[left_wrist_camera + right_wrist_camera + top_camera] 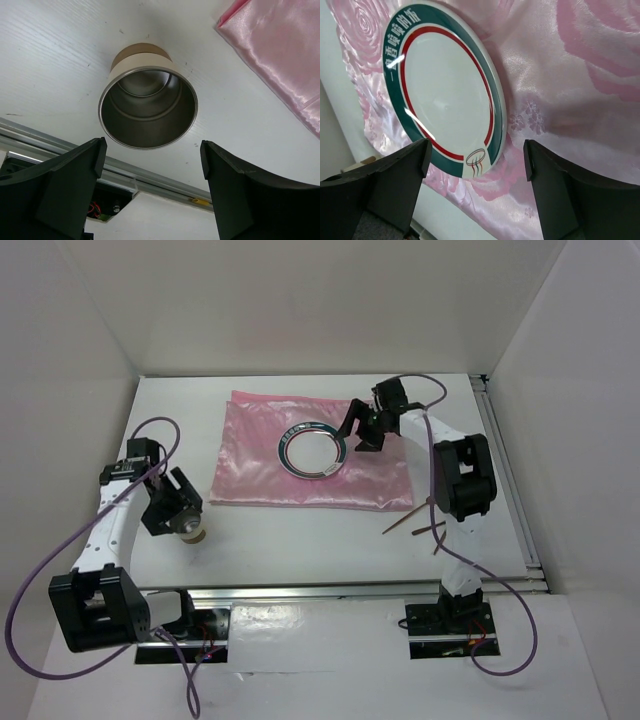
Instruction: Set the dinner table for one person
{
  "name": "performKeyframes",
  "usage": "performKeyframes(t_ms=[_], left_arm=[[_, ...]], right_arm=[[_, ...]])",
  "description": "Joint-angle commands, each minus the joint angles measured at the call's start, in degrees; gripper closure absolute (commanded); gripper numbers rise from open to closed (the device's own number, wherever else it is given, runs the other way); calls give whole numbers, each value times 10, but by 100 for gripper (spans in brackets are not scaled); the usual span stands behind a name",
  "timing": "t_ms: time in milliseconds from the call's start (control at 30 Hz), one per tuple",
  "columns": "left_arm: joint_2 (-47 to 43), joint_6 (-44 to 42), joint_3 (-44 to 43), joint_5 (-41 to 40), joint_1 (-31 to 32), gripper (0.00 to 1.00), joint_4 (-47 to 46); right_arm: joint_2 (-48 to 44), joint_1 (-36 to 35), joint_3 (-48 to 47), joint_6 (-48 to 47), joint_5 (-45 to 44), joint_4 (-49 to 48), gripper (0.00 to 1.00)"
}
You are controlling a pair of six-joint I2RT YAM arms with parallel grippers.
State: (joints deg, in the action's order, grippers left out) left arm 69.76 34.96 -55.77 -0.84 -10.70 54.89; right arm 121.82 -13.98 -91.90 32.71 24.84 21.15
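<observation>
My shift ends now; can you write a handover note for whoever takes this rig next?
Left gripper: open, aimed at the tan-sided steel cup, not touching it.
Right gripper: open, at the green-rimmed white round plate.
The plate lies on the shiny pink cloth; the cup and three thin brown utensils are on the bare white tabletop.
Done: plate placed. Left: probably cup and utensils.

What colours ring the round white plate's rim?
The round white plate has a dark green band and a thin red ring inside; clearest in right wrist view.
</observation>
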Motion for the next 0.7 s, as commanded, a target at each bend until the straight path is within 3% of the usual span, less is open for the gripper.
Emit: performKeyframes(t_ms=[0, 67, 233, 467, 667], left_arm=[[-9, 10, -15, 5, -9, 6, 3], [-15, 10, -15, 5, -14, 6, 3], [-15, -7, -47, 13, -37, 6, 9], [-9, -7, -95, -10, -66, 6, 37], [37, 29, -234, -31, -93, 6, 60]], right_arm=[[-86, 4, -20, -27, -72, 16, 14], [-113, -6, -11, -44, -96, 16, 14], [-117, -122, -46, -80, -109, 35, 14], [-36, -265, -147, -94, -24, 29, 13], [35, -369, -221, -89, -9, 18, 13]])
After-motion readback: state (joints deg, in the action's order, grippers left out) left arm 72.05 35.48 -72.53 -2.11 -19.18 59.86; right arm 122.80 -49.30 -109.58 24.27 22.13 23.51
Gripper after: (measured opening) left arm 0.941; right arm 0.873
